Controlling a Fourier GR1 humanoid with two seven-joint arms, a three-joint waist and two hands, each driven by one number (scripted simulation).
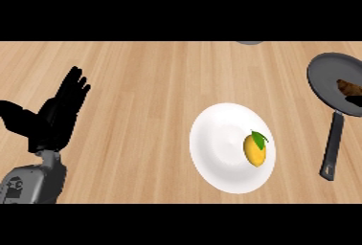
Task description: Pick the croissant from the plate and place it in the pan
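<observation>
The brown croissant (346,87) lies in the dark grey pan (326,76) at the right edge of the head view, partly cut off by the frame. A small black shape (356,101) touches the croissant's lower side at the frame's edge; it looks like part of my right hand, and its fingers cannot be made out. The white plate (219,143) sits at the centre right with only a yellow lemon (255,150) on it. My left hand (53,119) is at the far left, open with fingers up, resting far from the plate and pan.
The pan's black handle (332,148) points toward me, just right of the plate. A grey object (249,42) peeks in at the top edge. Bare wooden counter lies between my left hand and the plate.
</observation>
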